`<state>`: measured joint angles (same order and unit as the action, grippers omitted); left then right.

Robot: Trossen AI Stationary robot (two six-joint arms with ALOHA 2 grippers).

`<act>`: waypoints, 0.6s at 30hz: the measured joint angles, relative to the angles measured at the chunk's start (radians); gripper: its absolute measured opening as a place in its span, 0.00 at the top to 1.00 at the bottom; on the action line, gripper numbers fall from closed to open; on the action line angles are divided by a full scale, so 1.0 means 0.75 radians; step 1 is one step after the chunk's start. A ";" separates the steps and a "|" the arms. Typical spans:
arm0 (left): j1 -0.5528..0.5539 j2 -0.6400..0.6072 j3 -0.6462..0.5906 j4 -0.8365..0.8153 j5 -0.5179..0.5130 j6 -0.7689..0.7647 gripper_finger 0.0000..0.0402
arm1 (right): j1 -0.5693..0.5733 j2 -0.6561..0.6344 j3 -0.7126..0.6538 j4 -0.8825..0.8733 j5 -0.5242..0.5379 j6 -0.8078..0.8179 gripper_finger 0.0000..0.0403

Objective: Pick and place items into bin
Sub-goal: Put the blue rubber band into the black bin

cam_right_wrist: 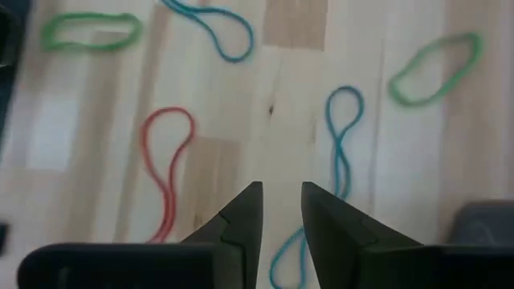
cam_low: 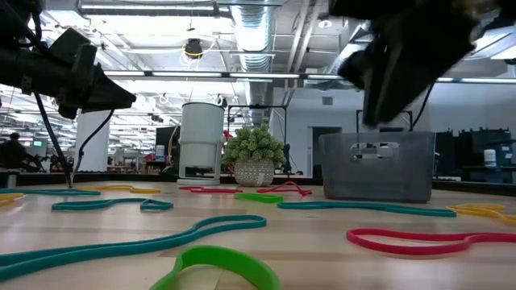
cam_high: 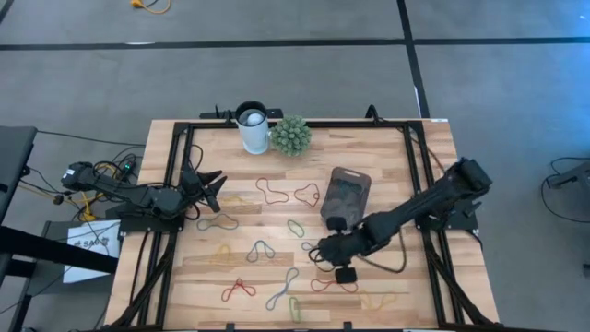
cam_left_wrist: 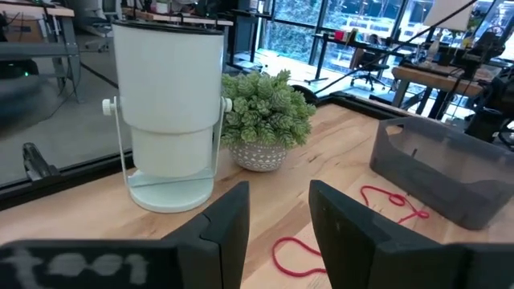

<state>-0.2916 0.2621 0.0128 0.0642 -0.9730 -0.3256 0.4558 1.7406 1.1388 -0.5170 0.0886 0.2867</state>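
Several thin rubber bands lie flat and loose on the wooden table: red [cam_high: 270,192], green [cam_high: 295,227], blue-grey [cam_high: 260,249], yellow [cam_high: 221,251]. The grey translucent bin [cam_high: 346,195] stands right of centre, also seen in the low view [cam_low: 377,165]. My right gripper [cam_high: 319,251] hangs open above the table just near of the bin. Its wrist view looks down on a blue band [cam_right_wrist: 342,144] and a red band [cam_right_wrist: 167,164] below its fingers [cam_right_wrist: 281,210]. My left gripper [cam_high: 214,190] is open and held off the table at the left, pointing toward the bin [cam_left_wrist: 450,172].
A white cylindrical cup [cam_high: 252,126] and a green plant ball [cam_high: 291,136] stand at the far edge. A black cable [cam_high: 387,263] loops under my right arm. A small black block [cam_high: 346,274] is part of my right gripper. More bands [cam_high: 238,290] are strewn along the near edge.
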 joint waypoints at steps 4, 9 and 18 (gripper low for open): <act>0.000 0.000 0.000 0.002 0.001 0.000 0.70 | -0.016 0.112 -0.001 0.012 0.004 0.028 0.80; 0.000 0.000 0.000 0.004 0.002 0.000 0.70 | -0.055 0.170 0.001 0.023 0.062 0.043 0.80; 0.000 0.000 0.000 0.004 0.004 0.000 0.70 | -0.098 0.172 0.001 0.038 0.079 0.084 0.80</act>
<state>-0.2916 0.2619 0.0128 0.0669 -0.9699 -0.3258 0.3825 1.8692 1.1394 -0.4886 0.1477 0.3500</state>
